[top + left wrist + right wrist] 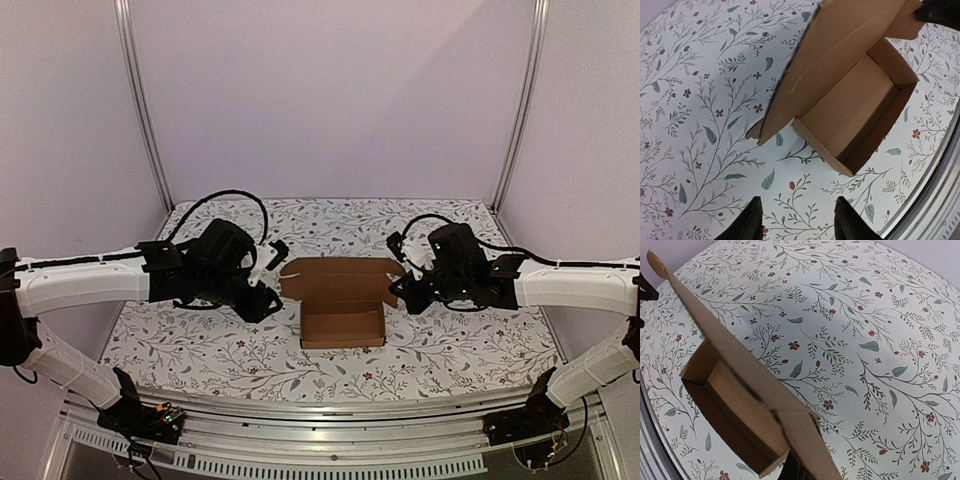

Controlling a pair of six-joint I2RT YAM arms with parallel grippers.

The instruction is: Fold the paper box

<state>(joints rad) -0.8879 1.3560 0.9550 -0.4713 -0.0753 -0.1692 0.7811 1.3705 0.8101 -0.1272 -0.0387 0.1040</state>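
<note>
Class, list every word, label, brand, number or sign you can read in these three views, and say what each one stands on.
None: no readable text shows in any view.
The paper box is plain brown cardboard with no print.
The table cover carries only a leaf-and-flower pattern.

**Flanked left and right: paper box at the middle of the table**

The open tray lies toward the near edge, and the lid flap stands up behind it. The left gripper hangs just left of the lid, apart from it, with table showing between. The right gripper is at the lid's right end, touching the flap there.
</note>
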